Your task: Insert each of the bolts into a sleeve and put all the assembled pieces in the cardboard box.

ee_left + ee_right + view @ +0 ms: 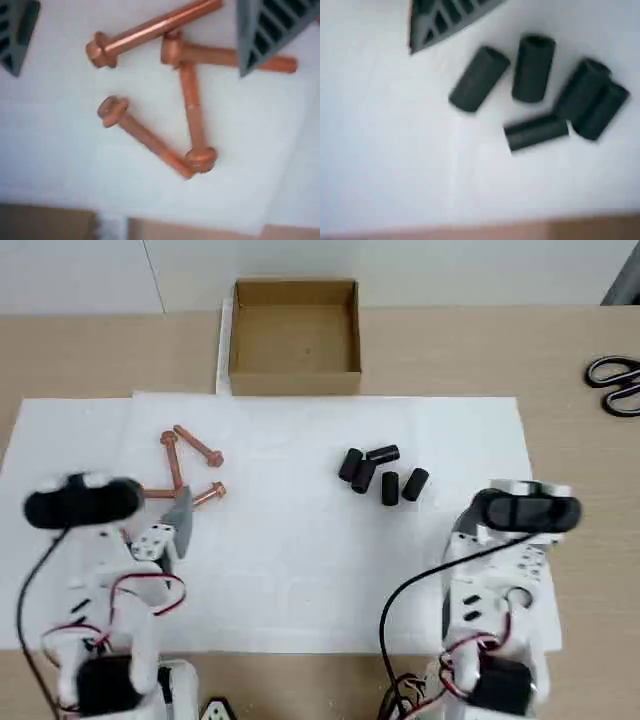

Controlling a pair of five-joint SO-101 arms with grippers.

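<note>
Nearest the arm bases, the white paper sheet (300, 580) lies bare on the table (560, 350), which leaves both arms plenty of open room to bring parts together. The left gripper (172, 525) hangs low at the near edge of the bolts (150, 140) with its fingers (270, 30) spread wide and nothing between them. Five copper bolts lie loose in a cluster. Two cross at their ends, and another two touch head to shank beside one finger. Across the sheet the right gripper (440, 22) hangs just short of the sleeves (383, 475); whether it is open or closed cannot be told. Five black sleeves lie on their sides in a tight group, two of them pressed together. Judging by this, the job is at its first pick: no bolt sits in a sleeve. The next move probably calls for the left arm to close around the nearest bolt's shank without dragging its neighbours, and for the right arm to take the outermost sleeve, which lies a little apart. Beyond both clusters, the cardboard box (295, 380) stands open and empty at the sheet's far edge, with a clear path to it. Scissors (615, 385) lie far off to the right, well out of the way.
</note>
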